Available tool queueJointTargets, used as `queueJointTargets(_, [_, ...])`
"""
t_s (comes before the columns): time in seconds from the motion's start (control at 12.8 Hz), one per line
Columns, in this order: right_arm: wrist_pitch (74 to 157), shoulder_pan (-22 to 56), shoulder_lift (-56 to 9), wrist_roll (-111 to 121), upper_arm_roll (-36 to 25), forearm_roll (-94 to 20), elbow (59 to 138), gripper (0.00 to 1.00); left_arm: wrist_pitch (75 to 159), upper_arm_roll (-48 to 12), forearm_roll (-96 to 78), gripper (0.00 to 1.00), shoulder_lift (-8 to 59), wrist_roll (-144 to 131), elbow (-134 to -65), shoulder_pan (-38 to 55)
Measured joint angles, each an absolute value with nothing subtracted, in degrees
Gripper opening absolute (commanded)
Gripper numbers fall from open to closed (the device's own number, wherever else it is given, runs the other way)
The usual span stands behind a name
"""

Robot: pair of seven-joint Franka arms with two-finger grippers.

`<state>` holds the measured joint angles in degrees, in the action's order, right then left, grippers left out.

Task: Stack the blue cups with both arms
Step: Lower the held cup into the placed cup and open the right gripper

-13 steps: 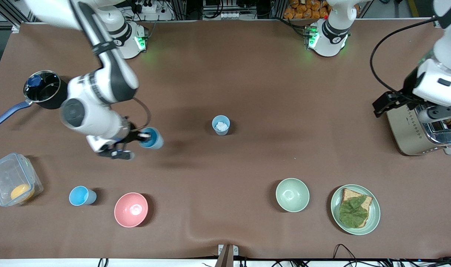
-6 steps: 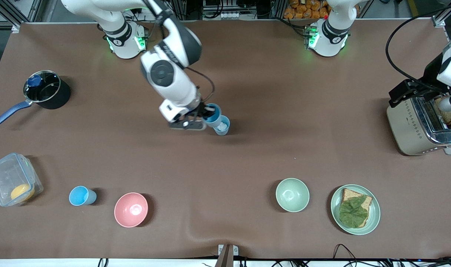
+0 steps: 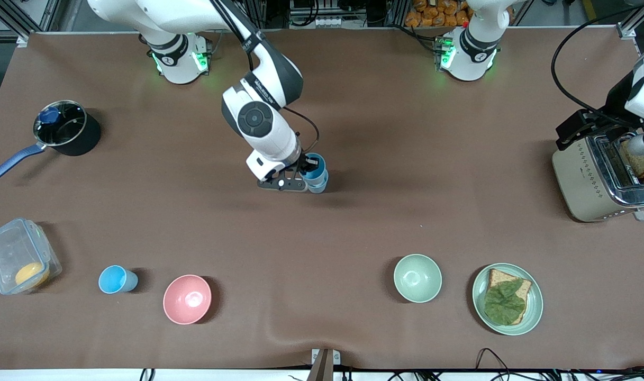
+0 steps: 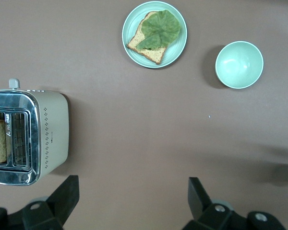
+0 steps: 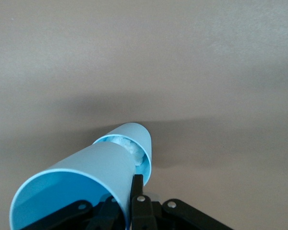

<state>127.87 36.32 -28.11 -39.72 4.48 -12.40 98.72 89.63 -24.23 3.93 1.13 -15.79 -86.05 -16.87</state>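
My right gripper (image 3: 307, 172) is shut on the rim of a sky blue cup (image 3: 314, 164), one finger inside and one outside. The right wrist view shows this gripper (image 5: 122, 199) and the tilted cup (image 5: 86, 177). Its base is held at the mouth of a duller grey-blue cup (image 3: 318, 185) standing at mid-table. That cup (image 5: 143, 139) holds something white. Another sky blue cup (image 3: 115, 279) stands beside the pink bowl (image 3: 187, 299), near the front camera. My left gripper (image 4: 133, 201) is open and empty, up in the air beside the toaster (image 4: 33, 139).
A black pot (image 3: 62, 127) with a blue handle and a clear box (image 3: 17, 262) sit toward the right arm's end. The pale green bowl (image 3: 417, 278) and a plate (image 3: 533, 312) with toast and a leaf sit near the front camera. The toaster (image 3: 591, 185) holds bread.
My right arm carried the sky blue cup from toward its own end of the table to the grey-blue cup and brought its base to that cup's mouth. The left arm shifted slightly by the toaster.
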Motion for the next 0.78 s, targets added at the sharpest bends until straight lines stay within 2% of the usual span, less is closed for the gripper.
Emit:
queueJointTargets(0.31, [127.71, 36.72, -29.6, -39.73, 4.64, -12.4, 98.13, 0.0, 88.7, -24.17, 1.53, 1.0, -0.04, -15.78, -86.05, -17.84])
queueJointTargets(0.39, [127.61, 36.72, -29.69, -39.73, 4.64, -12.4, 98.12, 0.09, 88.65, -24.16, 1.4, 1.0, -0.11, -15.75, -86.05, -17.92])
queueJointTargets(0.47, [127.57, 36.72, -29.77, -39.73, 4.64, -12.4, 98.12, 0.66, 88.63, -23.99, 1.33, 1.0, -0.14, -15.74, -86.05, -17.65])
queueJointTargets(0.55, [127.57, 36.72, -29.82, -39.73, 4.64, -12.39, 98.11, 1.0, 88.54, -22.88, 1.26, 1.0, -0.17, -15.74, -86.05, -16.36])
queueJointTargets(0.78, [127.36, 36.72, -29.82, -39.72, 4.6, -12.38, 97.91, 1.0, 88.0, -12.91, 1.2, 1.0, -0.29, -15.74, -86.06, -6.39])
